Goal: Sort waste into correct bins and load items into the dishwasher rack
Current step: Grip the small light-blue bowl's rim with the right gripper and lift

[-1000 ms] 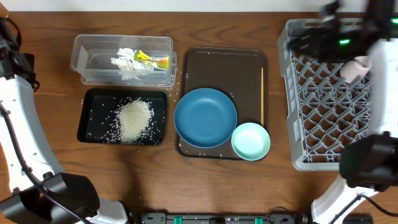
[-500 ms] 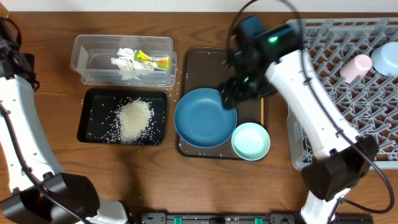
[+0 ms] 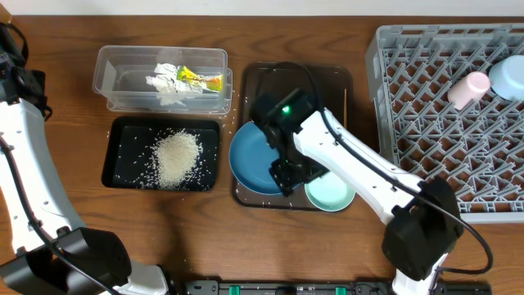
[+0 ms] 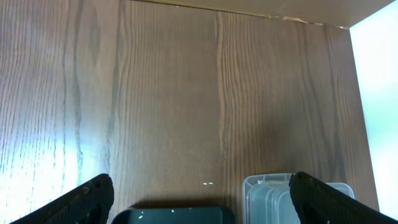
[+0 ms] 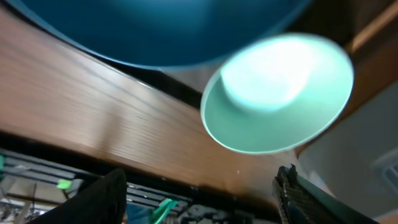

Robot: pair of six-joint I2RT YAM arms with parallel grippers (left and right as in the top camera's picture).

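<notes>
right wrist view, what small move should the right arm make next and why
Probably lower the open right tool onto the rim of the mint bowl and close. The tool hangs over the bowl's edge beside the plate, holding nothing, and that bowl is not yet in the rack, where a cup already sits.

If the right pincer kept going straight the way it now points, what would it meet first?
Probably the mint bowl: the right pincer points down near its rim beside the blue plate, though blur leaves depth uncertain.
</notes>
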